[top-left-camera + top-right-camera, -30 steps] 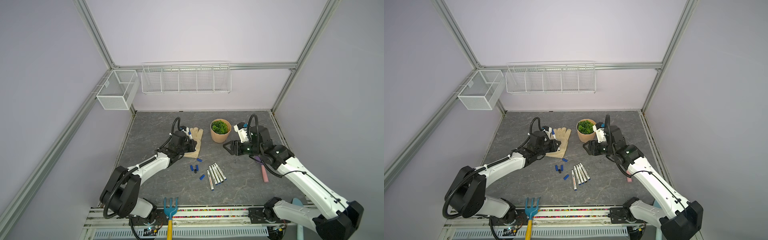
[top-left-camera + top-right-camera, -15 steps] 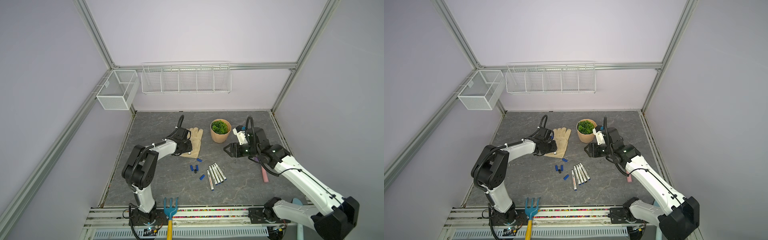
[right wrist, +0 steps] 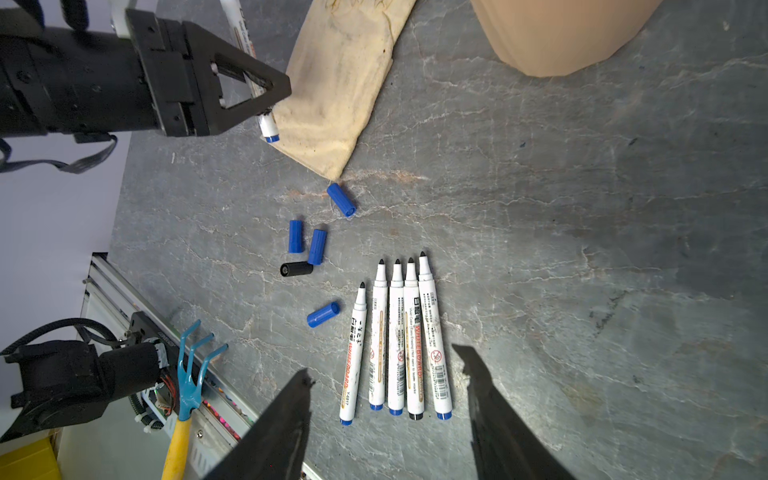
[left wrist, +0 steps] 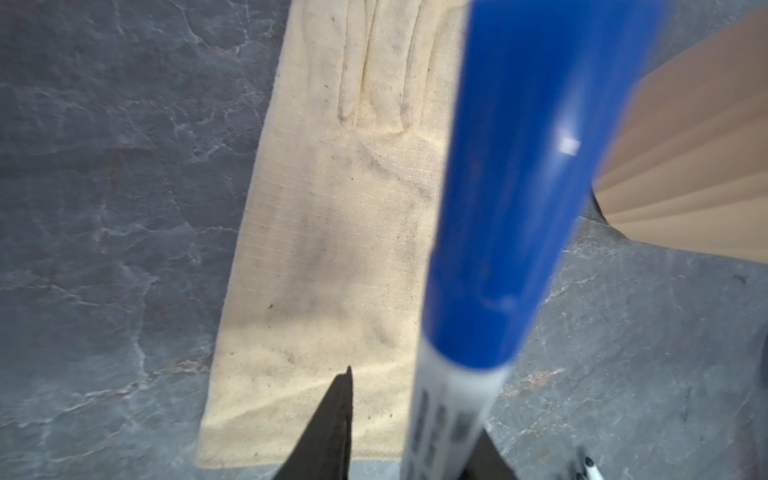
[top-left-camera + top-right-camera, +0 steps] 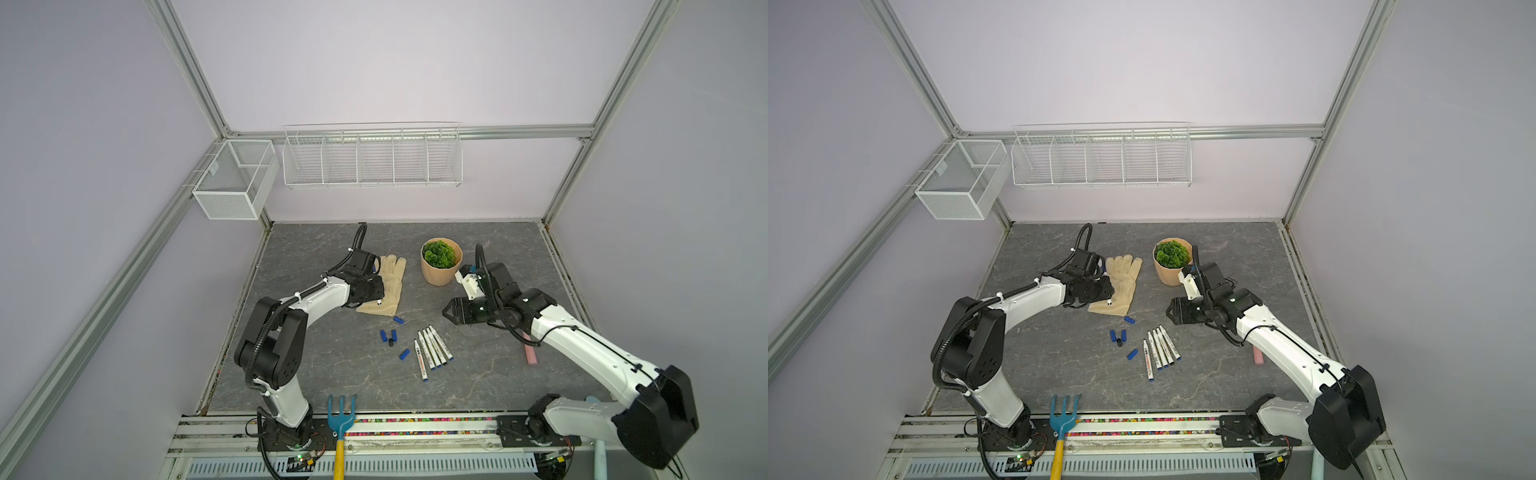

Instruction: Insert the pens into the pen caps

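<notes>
Several uncapped white pens point(image 3: 399, 340) lie side by side mid-table, seen in both top views point(image 5: 432, 347) point(image 5: 1160, 347). Several loose pen caps point(image 3: 307, 245) lie left of them point(image 5: 392, 334) point(image 5: 1121, 336), blue ones and a black one point(image 3: 296, 269). My right gripper point(image 3: 386, 374) hangs open above the pens' plug ends, holding nothing point(image 5: 451, 311). My left gripper point(image 4: 415, 407) is closed over the glove point(image 4: 332, 249). A capped pen point(image 4: 503, 208) is held between both fingers. Its plug end point(image 3: 269, 131) hangs above the glove's edge.
A tan pot with a green plant point(image 5: 440, 266) stands behind the right gripper. A blue garden fork point(image 5: 340, 419) with a yellow handle lies on the front rail. A pink object point(image 5: 531, 355) lies under the right arm. Wire baskets point(image 5: 372, 158) hang on the walls.
The left jaws still hold the capped pen, whose lower end hangs above the glove. The right gripper has drifted lower, over the row of pens.
</notes>
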You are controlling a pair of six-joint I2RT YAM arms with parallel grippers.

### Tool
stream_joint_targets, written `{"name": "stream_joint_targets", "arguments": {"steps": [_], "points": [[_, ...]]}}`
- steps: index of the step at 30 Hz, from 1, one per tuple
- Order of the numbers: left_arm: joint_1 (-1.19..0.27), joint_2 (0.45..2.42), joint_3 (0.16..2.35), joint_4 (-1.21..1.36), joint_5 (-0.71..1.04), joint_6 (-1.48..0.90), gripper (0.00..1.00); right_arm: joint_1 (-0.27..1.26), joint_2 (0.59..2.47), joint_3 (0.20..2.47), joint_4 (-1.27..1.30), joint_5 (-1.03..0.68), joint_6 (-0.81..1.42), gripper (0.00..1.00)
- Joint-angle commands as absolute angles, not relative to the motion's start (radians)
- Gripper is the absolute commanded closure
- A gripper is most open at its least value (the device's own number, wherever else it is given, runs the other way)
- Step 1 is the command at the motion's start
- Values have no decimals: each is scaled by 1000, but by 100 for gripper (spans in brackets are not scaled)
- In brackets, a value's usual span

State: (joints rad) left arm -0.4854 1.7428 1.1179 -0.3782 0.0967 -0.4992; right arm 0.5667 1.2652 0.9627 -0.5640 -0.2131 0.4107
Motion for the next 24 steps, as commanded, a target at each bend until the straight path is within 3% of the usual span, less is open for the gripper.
{"name": "stream_joint_targets", "arguments": {"steps": [1,6,13,15,22,24], "points": [[-491,1745,1131,-451,75,-496,68,590,1289,957,-567,-204,397,39],[-505,1746,1159,-529,-6,-471,97,607,1316,968,-576,-187,396,39],[-529,1773,1183,-550,4,-455,100,618,1336,986,-587,-178,391,38],[-529,1778,1178,-528,33,-460,93,618,1333,986,-591,-174,392,38],[-530,1797,1190,-495,64,-448,49,618,1326,985,-603,-163,388,38],[-529,1785,1179,-469,66,-452,43,620,1324,984,-606,-162,387,38]]}}
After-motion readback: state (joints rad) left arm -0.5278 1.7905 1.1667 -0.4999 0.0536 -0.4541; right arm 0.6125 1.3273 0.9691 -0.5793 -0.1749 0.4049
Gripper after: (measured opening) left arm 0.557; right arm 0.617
